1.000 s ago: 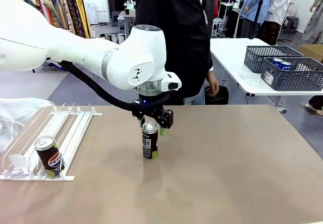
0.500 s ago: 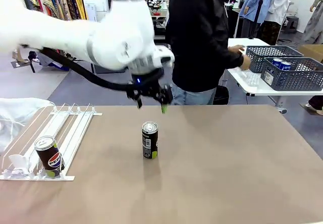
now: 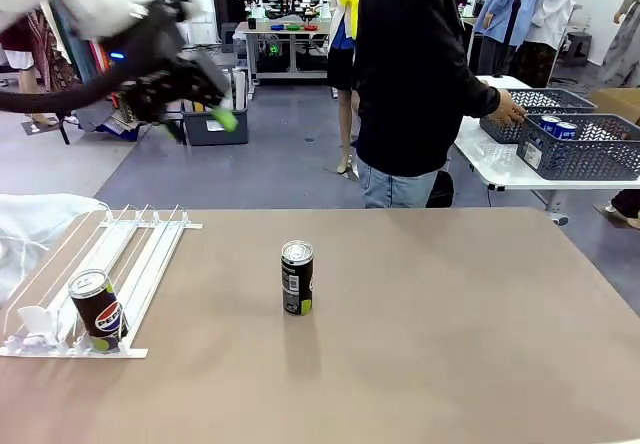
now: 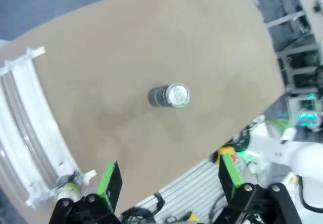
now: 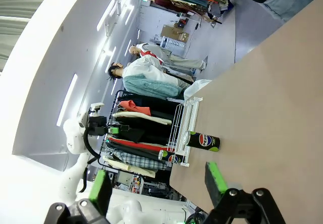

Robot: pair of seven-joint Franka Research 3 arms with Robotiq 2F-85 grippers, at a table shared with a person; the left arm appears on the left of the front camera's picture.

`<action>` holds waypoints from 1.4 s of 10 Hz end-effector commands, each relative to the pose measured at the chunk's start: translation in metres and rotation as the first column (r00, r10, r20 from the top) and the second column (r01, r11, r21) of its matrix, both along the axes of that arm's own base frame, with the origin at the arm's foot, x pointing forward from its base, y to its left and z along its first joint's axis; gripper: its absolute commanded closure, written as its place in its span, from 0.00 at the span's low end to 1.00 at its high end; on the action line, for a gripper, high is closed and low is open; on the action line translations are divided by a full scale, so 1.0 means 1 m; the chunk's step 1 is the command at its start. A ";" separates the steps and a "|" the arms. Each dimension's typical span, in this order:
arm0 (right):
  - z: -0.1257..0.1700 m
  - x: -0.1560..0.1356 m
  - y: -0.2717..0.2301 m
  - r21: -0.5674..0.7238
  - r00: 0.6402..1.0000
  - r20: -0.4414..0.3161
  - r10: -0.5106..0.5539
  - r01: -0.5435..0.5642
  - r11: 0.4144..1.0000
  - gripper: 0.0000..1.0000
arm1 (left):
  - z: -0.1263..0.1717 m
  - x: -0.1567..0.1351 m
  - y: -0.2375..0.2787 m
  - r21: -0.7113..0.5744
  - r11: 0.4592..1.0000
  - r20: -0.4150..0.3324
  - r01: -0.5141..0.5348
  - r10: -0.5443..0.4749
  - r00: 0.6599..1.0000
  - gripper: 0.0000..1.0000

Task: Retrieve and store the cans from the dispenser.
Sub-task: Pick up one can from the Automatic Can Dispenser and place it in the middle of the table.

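near the middle of the tabletop [image 3: 480, 344] one dark pepsi can [image 3: 297, 278] stands upright on its base, silver top up, with nothing touching it. the left wrist view looks down on it from well above. off to the robot's left, at the low front end of the dispenser [image 3: 140, 254], a second can [image 3: 97, 310] rests against the stopper, leaning with the slope of its lane.

the left fingers [image 3: 224, 119] hang high beyond the far left corner, blurred and well apart from both cans. the left wrist view shows them spread wide with nothing between them. the right fingers [image 5: 214, 177] are likewise apart and empty, off to the side. a person stands at the far edge, turned to a neighbouring table, one hand [image 3: 510, 112] at the grey mesh baskets [image 3: 585, 154] where blue cans [image 3: 555, 127] sit.

these cans look thin-walled, with a smooth, slick printed skin. whether they are full or empty cannot be told; if full, they would be stiff and fairly heavy for their width. being slim and tall, they would probably tip at a sideways nudge. the best hold seems to be across the round body a little above the middle, pads on opposite sides and clear of the rim. the squeeze should be firm enough to stop slipping but not so hard that it dents the wall. the can in the dispenser is flanked by rails, so taking its upper body from above and lifting it clear of the stopper looks safest.
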State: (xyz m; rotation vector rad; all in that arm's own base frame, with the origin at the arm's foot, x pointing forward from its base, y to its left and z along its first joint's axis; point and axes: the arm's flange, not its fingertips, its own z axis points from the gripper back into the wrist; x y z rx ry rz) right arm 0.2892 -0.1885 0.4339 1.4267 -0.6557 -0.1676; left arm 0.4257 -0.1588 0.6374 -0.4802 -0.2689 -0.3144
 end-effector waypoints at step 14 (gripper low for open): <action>0.005 0.000 0.000 0.001 1.000 0.007 0.004 -0.004 1.000 0.00 | -0.127 -0.080 0.273 -0.730 0.670 -0.081 -0.136 0.113 0.990 0.00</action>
